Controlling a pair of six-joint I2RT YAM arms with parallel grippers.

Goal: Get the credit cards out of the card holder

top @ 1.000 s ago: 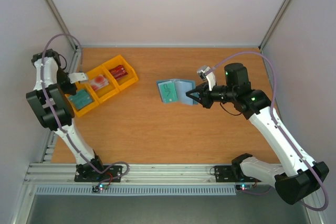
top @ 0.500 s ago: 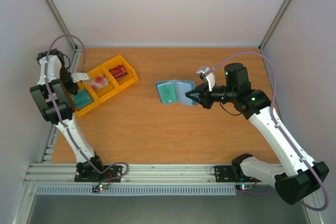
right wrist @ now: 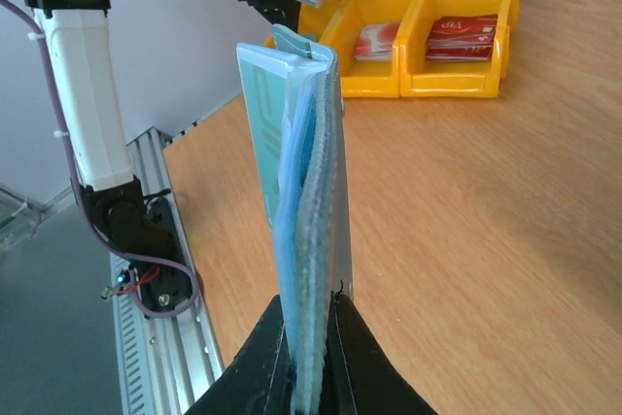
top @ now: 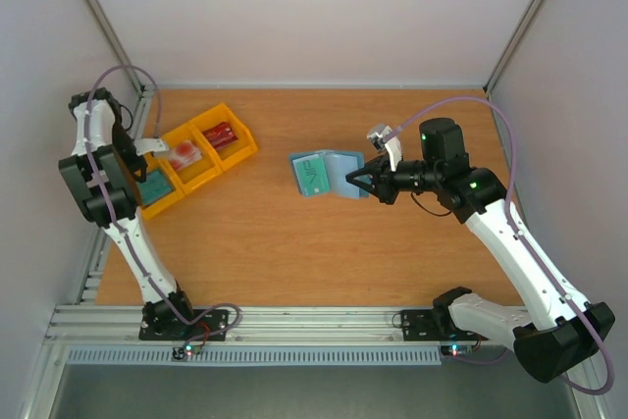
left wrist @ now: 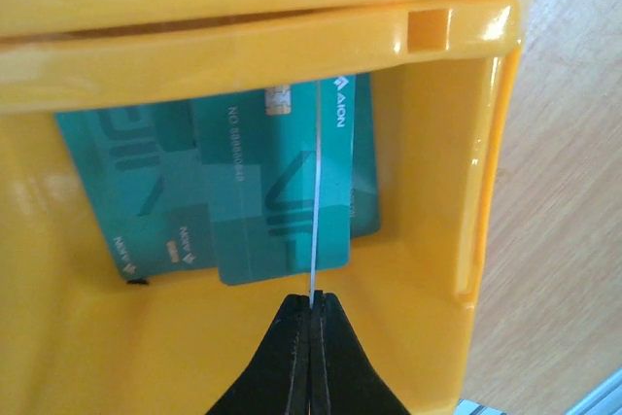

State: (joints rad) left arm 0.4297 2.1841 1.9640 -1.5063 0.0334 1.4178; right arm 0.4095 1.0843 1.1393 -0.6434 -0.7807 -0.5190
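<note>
Teal credit cards are sitting in the tray. The left gripper is pinching another edge-on, and the right gripper is clamping the card holder, one seemingly waiting inside.

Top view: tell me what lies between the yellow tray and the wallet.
Nothing but bare table between tray and wallet; the top view shows it.

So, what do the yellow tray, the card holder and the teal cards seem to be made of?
The yellow tray looks like glossy moulded plastic: light glints along its rims. The card holder seems soft matte fabric or felt, its edge fuzzy. The teal cards look like thin smooth plastic with printed markings.
</note>
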